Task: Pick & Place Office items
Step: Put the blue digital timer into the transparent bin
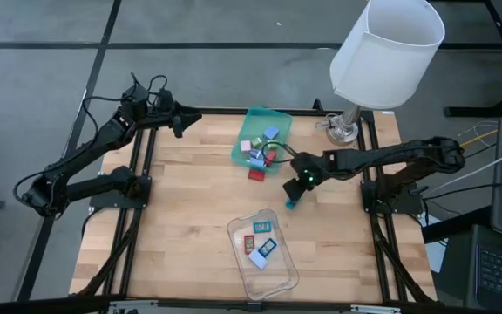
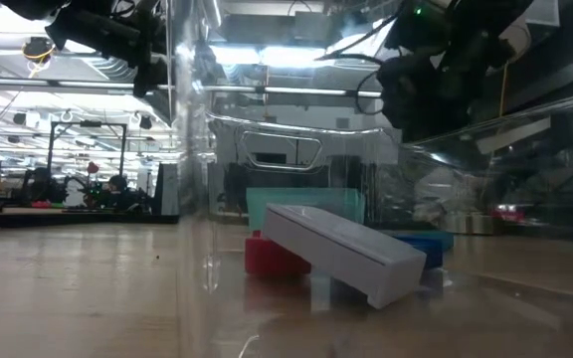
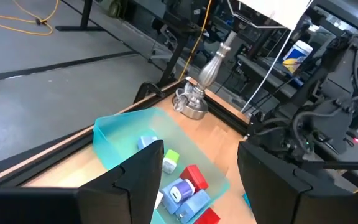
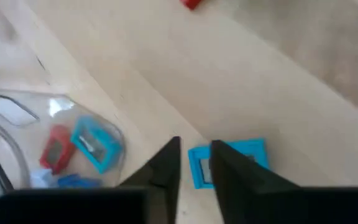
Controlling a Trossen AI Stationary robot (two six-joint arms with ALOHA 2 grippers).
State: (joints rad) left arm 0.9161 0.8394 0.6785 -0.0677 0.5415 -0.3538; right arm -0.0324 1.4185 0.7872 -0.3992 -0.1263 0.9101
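Between the green tray (image 1: 264,133) and the clear plastic tray (image 1: 264,255), over bare wood, the right gripper (image 1: 295,196) hangs low with a teal flat piece (image 4: 229,163) at its fingertips. In the right wrist view the jaws stand narrow, the piece's frame between them, but they are opening, so I judge it is not being carried to the clear tray. Whether it has left the tabletop I cannot tell. That tray already holds flat pieces: a red one (image 4: 56,149) and a teal one (image 4: 96,145) side by side, with a white and a blue one (image 1: 262,252) just beside them. The chunky pieces (image 1: 261,150) sit heaped in the green tray, and one red piece (image 1: 256,174) lies on the wood just outside its edge.

The left gripper (image 3: 194,171) waits at the far left corner, jaws partly open and empty.

Only the low view shows the white piece (image 2: 346,249) propped at a tilt on a red one. The left wrist view shows the lamp's metal base (image 3: 197,102) beyond the green tray.
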